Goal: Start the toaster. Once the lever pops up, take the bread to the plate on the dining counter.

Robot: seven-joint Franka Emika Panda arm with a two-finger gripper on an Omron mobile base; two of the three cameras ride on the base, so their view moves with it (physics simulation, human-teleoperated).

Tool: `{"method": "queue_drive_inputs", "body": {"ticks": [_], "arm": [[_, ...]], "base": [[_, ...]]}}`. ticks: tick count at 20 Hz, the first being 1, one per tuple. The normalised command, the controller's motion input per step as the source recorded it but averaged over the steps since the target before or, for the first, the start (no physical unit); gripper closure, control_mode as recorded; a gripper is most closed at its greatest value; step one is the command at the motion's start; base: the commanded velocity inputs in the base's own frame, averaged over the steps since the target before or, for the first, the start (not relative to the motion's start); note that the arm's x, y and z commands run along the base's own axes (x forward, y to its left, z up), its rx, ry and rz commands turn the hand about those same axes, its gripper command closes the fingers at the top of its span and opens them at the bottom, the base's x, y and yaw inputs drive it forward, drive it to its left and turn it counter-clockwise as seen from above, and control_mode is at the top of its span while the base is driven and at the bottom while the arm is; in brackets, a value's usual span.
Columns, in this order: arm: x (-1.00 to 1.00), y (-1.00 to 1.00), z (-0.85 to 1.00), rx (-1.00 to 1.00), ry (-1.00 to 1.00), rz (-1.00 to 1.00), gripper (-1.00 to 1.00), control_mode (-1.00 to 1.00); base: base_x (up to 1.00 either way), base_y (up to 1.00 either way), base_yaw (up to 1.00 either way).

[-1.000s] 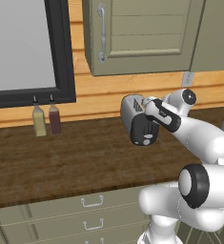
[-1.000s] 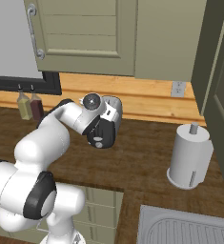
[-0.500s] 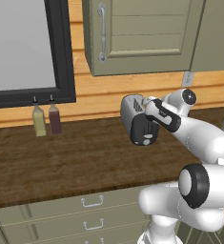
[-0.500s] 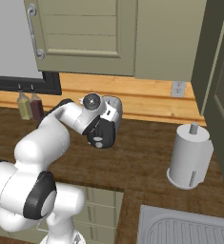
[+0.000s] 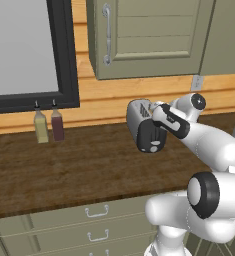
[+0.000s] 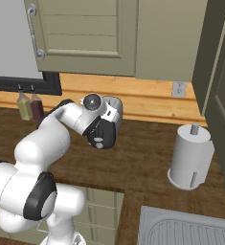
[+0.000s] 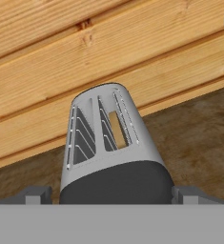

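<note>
My gripper [image 7: 111,195]: my jaws stood spread wide, holding nothing, one tip at seven o'clock and the other at five o'clock in my hand view, with the toaster's dark end panel between them.
Fingertips [image 7: 35,194]: both sat just beside the panel's lower corners; I could not tell whether either touched it.
Toaster [image 7: 108,147]: silver-grey, rounded, running away from me toward twelve o'clock in the hand view, its slots facing up at me. In the left base view it [image 5: 141,122] stood at the back of the counter, black panel with round knob turned toward the camera, my hand crowding it from three o'clock. In the right base view it [image 6: 113,115] was partly hidden behind my wrist.
Bread [image 7: 117,127]: a tan slice sat down in the slot toward three o'clock in the hand view.
Counter [image 5: 69,170]: dark brown wood grain, carrying the toaster, with handled drawers on its front.
Wall [image 7: 85,52]: pale wooden planks directly behind the toaster.
Bottles [image 5: 48,126]: two small ones, one yellowish and one dark red, side by side against the wall, well off at nine o'clock from the toaster.
Paper towel roll [image 6: 190,155]: upright on the counter, well apart at four o'clock from the toaster in the right base view.
Sink [image 6: 181,227]: its grey ribbed edge lay at five o'clock in that view.
</note>
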Motion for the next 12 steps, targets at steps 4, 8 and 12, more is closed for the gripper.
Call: {"method": "queue_drive_inputs", "body": {"ticks": [4,8,12], "arm": [[0.00,0.00,0.00,0.00,0.00,0.00,-1.00,-1.00],[0.00,0.00,0.00,0.00,0.00,0.00,-1.00,-1.00],[0.00,0.00,0.00,0.00,0.00,0.00,-1.00,-1.00]], "base": [[0.00,0.00,0.00],[0.00,0.00,0.00],[0.00,0.00,0.00]]}}
